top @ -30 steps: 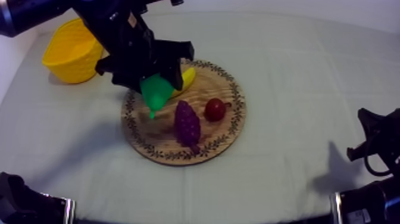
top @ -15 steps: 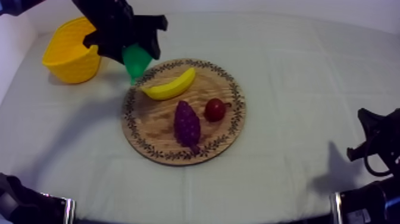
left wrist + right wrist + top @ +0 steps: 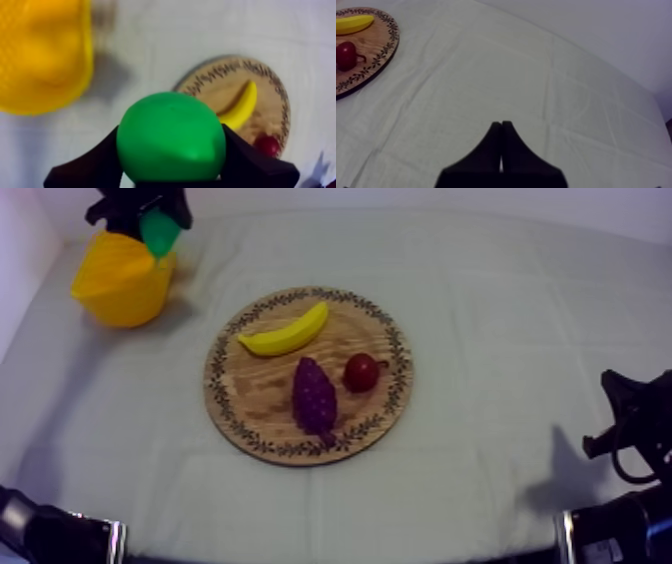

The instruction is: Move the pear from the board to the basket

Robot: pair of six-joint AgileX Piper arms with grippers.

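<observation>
Looking down from above, the pear (image 3: 158, 234) is seen pinched in the left gripper (image 3: 143, 210) above the rim of the yellow basket (image 3: 118, 288); a banana (image 3: 285, 332), grapes (image 3: 314, 394) and a small red fruit (image 3: 361, 372) lie on the wooden board (image 3: 230, 403). In the left wrist view the pear is clamped between both black fingers (image 3: 95, 160), with the basket beyond. In the right wrist view the right gripper (image 3: 501, 135) is shown pressed together over the cloth (image 3: 536, 75).

No text, label, brand, number or sign can be read on anything.
</observation>
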